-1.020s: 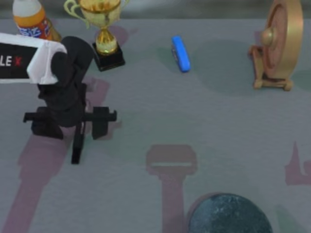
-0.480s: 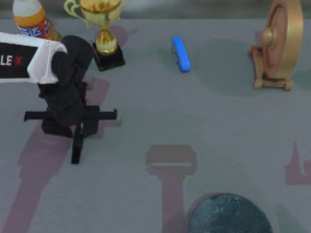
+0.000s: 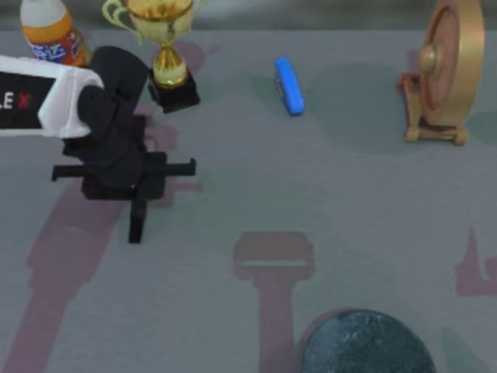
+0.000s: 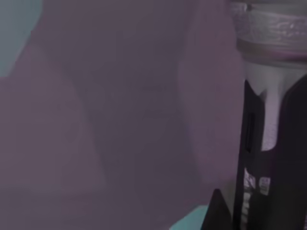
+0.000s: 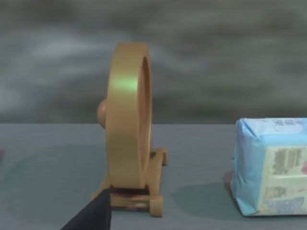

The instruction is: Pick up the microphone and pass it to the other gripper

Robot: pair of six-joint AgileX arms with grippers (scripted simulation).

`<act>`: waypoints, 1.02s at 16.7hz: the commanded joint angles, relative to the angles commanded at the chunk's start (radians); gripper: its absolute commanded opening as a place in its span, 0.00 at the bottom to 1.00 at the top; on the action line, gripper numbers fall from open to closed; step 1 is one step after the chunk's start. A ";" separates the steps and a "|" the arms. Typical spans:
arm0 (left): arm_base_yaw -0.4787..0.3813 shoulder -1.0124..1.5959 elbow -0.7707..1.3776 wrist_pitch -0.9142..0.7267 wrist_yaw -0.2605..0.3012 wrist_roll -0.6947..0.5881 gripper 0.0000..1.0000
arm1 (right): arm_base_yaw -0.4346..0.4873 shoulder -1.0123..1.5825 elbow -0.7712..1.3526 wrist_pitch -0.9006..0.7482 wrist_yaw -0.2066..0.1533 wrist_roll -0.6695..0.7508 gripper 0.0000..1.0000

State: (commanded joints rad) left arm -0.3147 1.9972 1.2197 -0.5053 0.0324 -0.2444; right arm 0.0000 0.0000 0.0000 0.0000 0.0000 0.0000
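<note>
At the table's (image 3: 349, 186) left, left tool (image 3: 138, 175) closed on the microphone (image 3: 137, 217), black handle poking out below, mesh head close in the left wrist view. Pickup apparently done; handover remaining. Right tool (image 5: 91, 215) parked, only a fingertip showing, its opening impossible to tell.

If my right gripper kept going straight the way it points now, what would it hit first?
Most likely the golden round stand, which sits straight ahead in the right wrist view, just past the right gripper's fingertip. The blue and white packet lies off to one side. Depth is hard to judge.
</note>
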 joint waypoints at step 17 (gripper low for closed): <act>0.051 -0.328 -0.356 1.265 0.494 0.254 0.00 | 0.000 0.000 0.000 0.000 0.000 0.000 1.00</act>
State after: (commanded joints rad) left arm -0.2636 1.6691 0.8641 0.7596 0.5264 0.0092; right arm 0.0000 0.0000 0.0000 0.0000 0.0000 0.0000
